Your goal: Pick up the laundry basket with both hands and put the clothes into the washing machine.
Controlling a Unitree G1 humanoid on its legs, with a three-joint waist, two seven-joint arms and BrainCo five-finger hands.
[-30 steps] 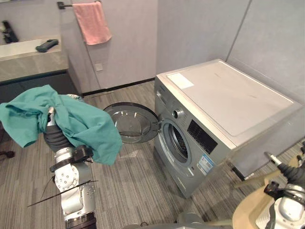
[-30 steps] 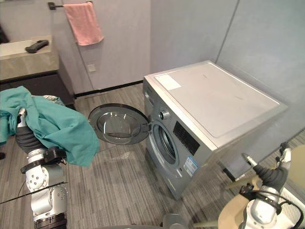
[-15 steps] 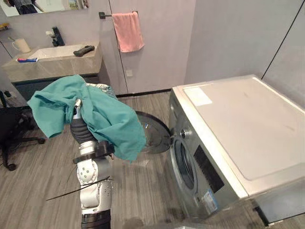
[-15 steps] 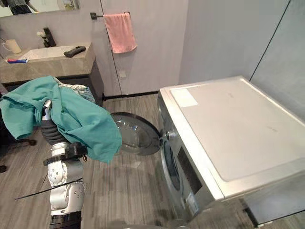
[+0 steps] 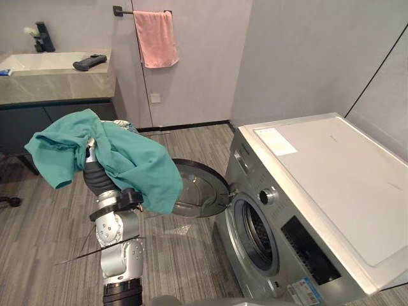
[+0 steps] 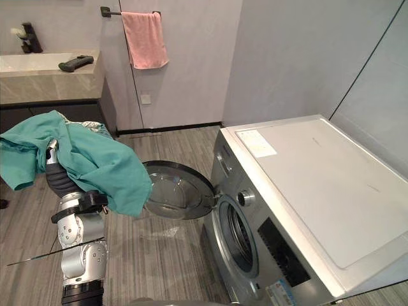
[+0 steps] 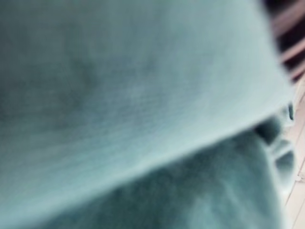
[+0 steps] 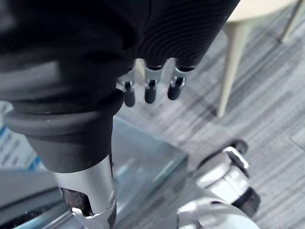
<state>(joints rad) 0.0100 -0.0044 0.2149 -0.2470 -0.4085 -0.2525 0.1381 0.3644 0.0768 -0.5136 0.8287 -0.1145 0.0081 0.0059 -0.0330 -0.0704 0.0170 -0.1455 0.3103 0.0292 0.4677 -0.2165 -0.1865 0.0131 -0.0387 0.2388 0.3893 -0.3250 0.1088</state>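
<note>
A teal garment [image 5: 131,162] hangs over my raised left hand [image 5: 97,173] and hides most of it; a patterned piece of cloth [image 5: 121,125] peeks out behind. The same teal cloth [image 7: 119,95] lies right against the left wrist camera. The grey washing machine [image 5: 319,185] stands to the right, its round door [image 5: 199,189] swung open toward my left arm and its drum opening [image 5: 258,233] dark. My right hand [image 8: 150,90] hangs low with straight fingers and holds nothing.
A pink towel [image 5: 156,38] hangs on a wall rail. A stone counter [image 5: 57,80] with a sink and a dark object [image 5: 89,62] stands at the back left. A beige furniture leg [image 8: 233,62] stands near my right hand. Open floor lies before the machine.
The camera has swung, so the whole scene has shifted. My left arm still holds the teal garment up. The right arm, seen low right a second ago, has left the eye views.
</note>
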